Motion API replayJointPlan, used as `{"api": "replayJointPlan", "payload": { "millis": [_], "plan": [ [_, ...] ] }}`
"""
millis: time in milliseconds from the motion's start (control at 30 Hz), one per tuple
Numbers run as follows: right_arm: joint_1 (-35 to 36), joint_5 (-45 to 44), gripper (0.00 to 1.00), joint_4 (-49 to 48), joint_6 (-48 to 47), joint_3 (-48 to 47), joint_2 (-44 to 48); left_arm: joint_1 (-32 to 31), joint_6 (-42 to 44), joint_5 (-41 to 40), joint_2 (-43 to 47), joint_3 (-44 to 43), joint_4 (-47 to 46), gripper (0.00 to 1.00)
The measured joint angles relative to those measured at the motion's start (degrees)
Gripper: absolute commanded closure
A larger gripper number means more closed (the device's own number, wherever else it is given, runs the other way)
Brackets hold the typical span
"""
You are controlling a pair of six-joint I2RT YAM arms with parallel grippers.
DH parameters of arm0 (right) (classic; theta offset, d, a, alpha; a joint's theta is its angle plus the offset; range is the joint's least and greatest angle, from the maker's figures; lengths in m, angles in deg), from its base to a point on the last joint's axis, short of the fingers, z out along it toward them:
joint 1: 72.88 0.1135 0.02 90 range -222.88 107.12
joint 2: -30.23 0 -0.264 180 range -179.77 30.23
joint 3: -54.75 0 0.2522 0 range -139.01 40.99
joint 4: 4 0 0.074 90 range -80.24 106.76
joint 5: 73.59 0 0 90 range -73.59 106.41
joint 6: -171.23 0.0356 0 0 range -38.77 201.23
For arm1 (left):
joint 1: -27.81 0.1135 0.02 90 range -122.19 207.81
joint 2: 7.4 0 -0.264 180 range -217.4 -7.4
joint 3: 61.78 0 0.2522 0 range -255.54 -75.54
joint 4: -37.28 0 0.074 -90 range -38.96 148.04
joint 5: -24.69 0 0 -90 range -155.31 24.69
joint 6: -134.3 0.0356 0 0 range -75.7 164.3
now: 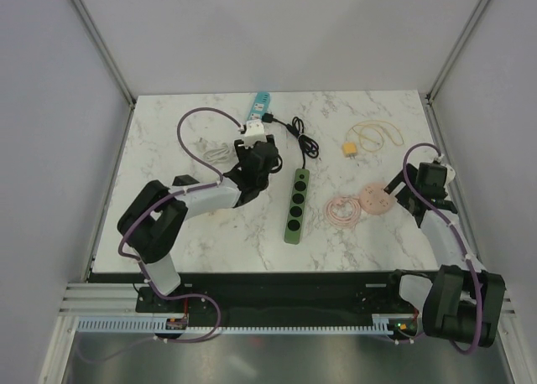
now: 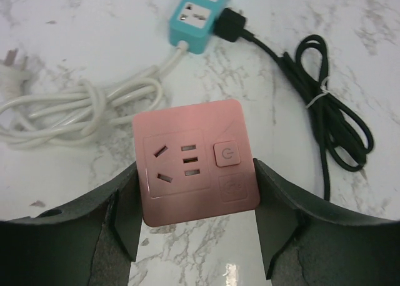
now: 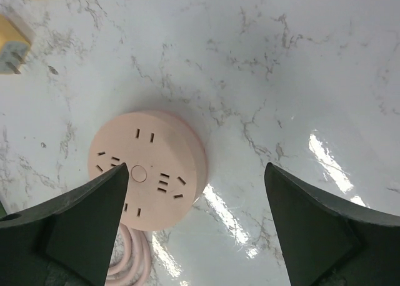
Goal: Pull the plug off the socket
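Observation:
My left gripper [image 2: 197,177] is shut on a pink square socket cube [image 2: 194,158], its fingers pressed against the cube's two sides well above the table. No plug is in the cube's face. From above, the left gripper [image 1: 254,155] hides the cube. A black plug [image 2: 230,25] lies against the side of a teal power strip [image 2: 200,11]; I cannot tell whether it is inserted. My right gripper [image 3: 195,173] is open over a round pink socket [image 3: 147,167] with nothing between its fingers. In the top view the right gripper [image 1: 401,191] is beside that round socket [image 1: 373,199].
A green power strip [image 1: 295,204] lies mid-table, with its black cord [image 2: 331,111] coiled behind it. A bundled white cord [image 2: 75,105] lies left of the cube. A yellow plug [image 1: 348,151] with a looped cord [image 1: 376,135] and a coiled pink cord [image 1: 342,210] are on the right.

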Motion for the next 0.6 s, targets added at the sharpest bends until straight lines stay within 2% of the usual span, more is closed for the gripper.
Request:
{"api": "replayJointPlan", "payload": {
  "millis": [133,333,600],
  "plan": [
    [0.00,-0.85,0.03,1.57,-1.11,-0.63,4.52,0.04,-7.45,-6.93,0.07,-2.05,10.14,0.98],
    [0.00,0.13,0.02,2.84,-1.64,-0.61,5.66,0.04,-17.16,-10.21,0.22,0.02,22.60,0.98],
    [0.00,1.16,0.02,3.08,-2.14,-0.57,5.53,2.40,-21.57,-8.41,0.22,0.46,27.02,0.96]
  ]
}}
